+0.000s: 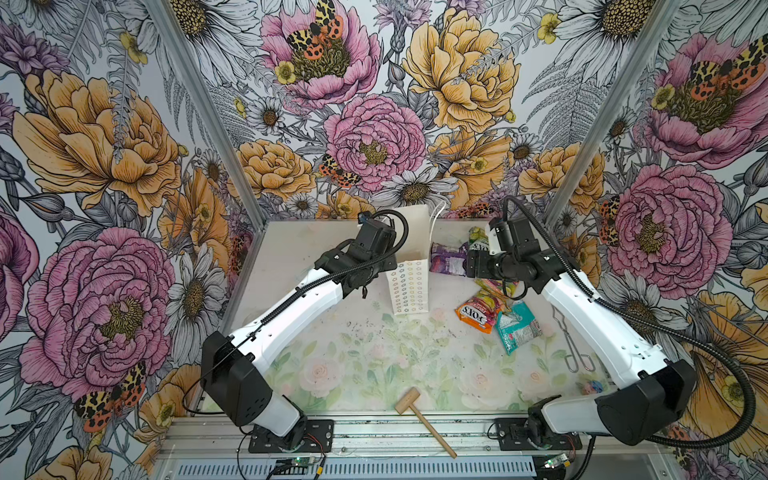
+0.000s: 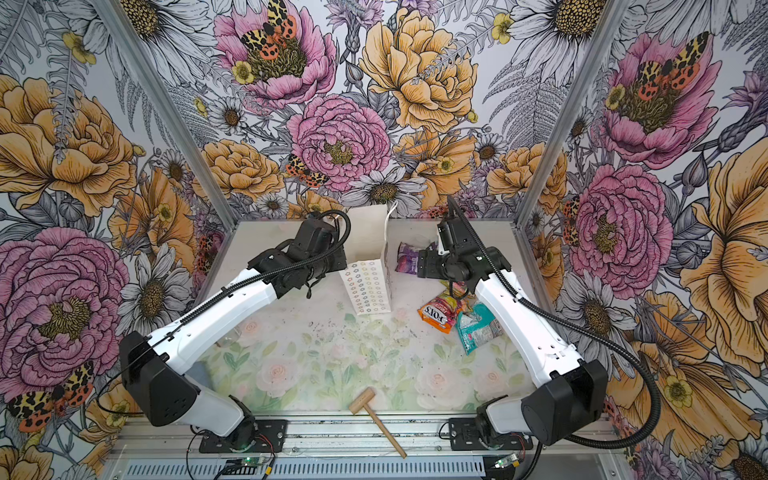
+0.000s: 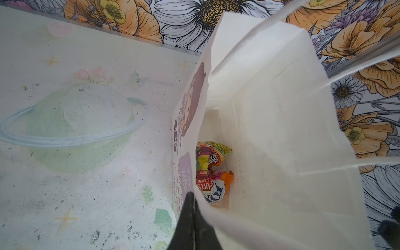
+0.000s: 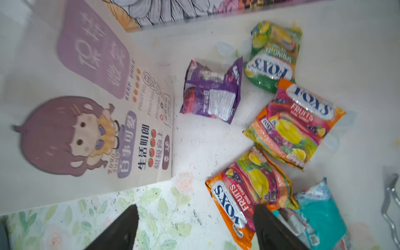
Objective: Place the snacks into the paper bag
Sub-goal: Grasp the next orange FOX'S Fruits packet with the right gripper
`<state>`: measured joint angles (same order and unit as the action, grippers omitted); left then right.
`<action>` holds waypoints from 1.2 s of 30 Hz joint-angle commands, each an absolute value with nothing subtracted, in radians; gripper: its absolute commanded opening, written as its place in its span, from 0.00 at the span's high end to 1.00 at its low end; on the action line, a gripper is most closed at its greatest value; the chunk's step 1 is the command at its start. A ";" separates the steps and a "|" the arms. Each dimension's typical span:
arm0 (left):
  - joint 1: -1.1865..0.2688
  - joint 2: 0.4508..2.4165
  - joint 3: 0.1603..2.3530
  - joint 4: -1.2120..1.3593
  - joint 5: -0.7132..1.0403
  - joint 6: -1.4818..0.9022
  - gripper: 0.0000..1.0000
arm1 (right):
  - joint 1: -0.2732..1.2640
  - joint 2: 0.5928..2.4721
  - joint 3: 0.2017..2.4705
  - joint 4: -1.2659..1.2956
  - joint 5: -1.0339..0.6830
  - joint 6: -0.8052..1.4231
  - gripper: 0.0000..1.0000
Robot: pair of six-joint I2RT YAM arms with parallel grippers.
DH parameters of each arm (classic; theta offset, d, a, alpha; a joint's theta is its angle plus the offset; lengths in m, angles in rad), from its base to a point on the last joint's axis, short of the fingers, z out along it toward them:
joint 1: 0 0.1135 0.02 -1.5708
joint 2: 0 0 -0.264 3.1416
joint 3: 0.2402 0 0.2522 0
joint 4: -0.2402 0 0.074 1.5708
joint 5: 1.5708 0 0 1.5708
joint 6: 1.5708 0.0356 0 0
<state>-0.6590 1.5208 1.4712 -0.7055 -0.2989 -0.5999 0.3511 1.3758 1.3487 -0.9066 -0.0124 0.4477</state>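
Left wrist view: one orange FOX'S packet lies at the bottom of the paper bag. The left gripper is clamped on the bag's rim. Beside the bag on the table lie a purple packet, a green packet, a teal packet and two more orange ones. The right gripper hovers there, jaws wide apart and empty. The step in hand looks like fetching the next snack, which calls for lowering onto the nearest orange packet and closing.

FOX'S FRUITS: orange packets; FOX'S: green packet.
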 commanded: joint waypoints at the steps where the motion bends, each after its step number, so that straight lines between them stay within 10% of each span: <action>1: -0.663 1.538 1.501 -0.690 -0.293 -0.598 0.96 | 0.343 1.370 1.269 -0.922 -0.007 0.518 0.07; 24: -0.663 1.538 1.510 -0.690 -0.281 -0.592 1.00 | 0.324 1.621 1.097 -0.834 0.052 0.565 0.01; 36: -0.663 1.545 1.514 -0.690 -0.282 -0.592 1.00 | 0.324 1.749 1.089 -0.781 0.042 0.555 0.14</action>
